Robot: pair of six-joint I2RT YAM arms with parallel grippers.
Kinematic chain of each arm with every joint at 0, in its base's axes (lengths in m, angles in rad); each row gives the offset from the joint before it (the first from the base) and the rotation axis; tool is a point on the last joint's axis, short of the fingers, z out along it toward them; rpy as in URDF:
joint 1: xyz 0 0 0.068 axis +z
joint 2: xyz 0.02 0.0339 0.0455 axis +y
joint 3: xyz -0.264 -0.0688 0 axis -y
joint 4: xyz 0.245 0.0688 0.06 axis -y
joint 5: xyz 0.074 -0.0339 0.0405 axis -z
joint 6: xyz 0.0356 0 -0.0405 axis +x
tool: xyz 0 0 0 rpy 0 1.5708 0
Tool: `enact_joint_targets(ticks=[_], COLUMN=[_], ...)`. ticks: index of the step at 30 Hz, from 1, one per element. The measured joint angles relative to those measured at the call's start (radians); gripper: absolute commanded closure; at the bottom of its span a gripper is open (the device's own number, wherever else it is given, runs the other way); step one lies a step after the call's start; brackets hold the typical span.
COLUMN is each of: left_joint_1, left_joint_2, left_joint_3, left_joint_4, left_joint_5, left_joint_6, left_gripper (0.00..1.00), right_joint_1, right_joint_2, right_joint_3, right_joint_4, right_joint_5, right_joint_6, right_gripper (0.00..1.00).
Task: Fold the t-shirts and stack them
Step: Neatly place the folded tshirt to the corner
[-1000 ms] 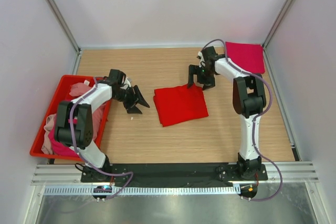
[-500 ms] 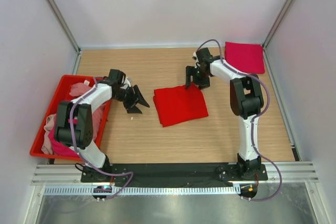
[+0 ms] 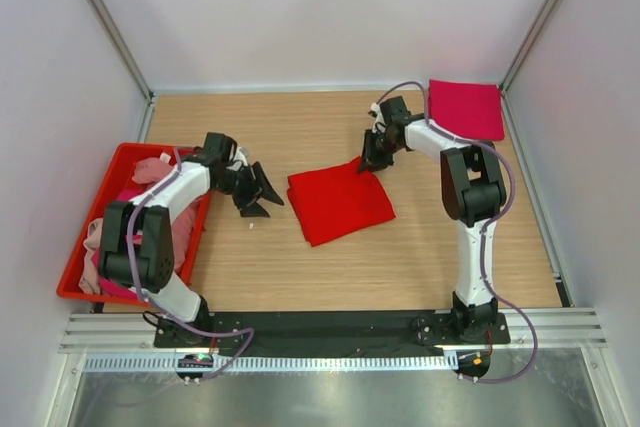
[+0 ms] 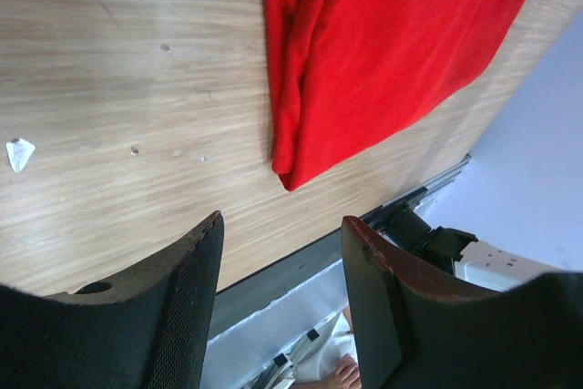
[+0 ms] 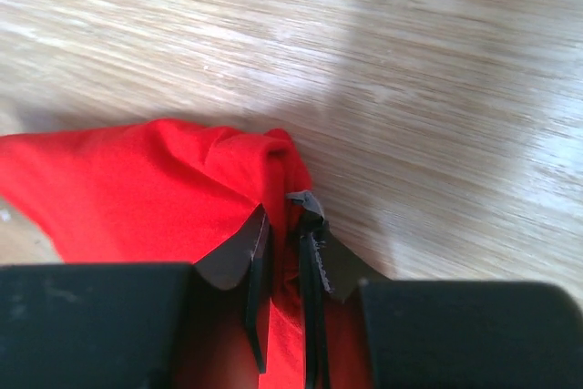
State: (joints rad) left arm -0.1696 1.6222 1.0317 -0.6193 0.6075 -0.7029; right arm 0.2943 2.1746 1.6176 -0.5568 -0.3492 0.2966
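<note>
Red t-shirt [image 3: 338, 205] lies mid-table, bare wood [image 3: 300, 277] all round. Right gripper [image 5: 284, 211], wide a second ago, now pinches its far corner, seemingly bunched; left gripper [image 4: 282, 225] hovers agape beside its left edge.

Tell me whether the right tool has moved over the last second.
Yes. The right tool shifted slightly left, away from the folded magenta shirt, and now pinches the red shirt.
</note>
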Motion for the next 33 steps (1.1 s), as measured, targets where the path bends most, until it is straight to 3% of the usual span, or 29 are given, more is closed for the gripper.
enact_joint_targets(ticks=[8,16,27,33], left_joint_1=[0.0,0.0,-0.018,-0.018], left_joint_2=[-0.133,-0.37,-0.744,-0.719], left_joint_3=[-0.029,-0.132,-0.244,-0.25], left_joint_4=[-0.037,-0.119,-0.231,-0.255], left_joint_5=[0.0,-0.001,-0.033,-0.057], left_joint_6=[0.0,-0.032,-0.157,-0.146], left_gripper=[0.44,0.44,0.41,0.41], right_joint_1=[-0.09,-0.181,-0.255,-0.301], right_joint_2=[-0.017,-0.072,-0.151,-0.159], right_joint_3=[-0.037,-0.081,-0.108,-0.044], right_joint_4=[0.017,-0.045,-0.043,-0.081], right_joint_5=[-0.234,-0.403,-0.451,-0.44], right_joint_6=[0.012,-0.015,-0.031,-0.045], right_gripper=[0.98,0.99,0.99,0.99])
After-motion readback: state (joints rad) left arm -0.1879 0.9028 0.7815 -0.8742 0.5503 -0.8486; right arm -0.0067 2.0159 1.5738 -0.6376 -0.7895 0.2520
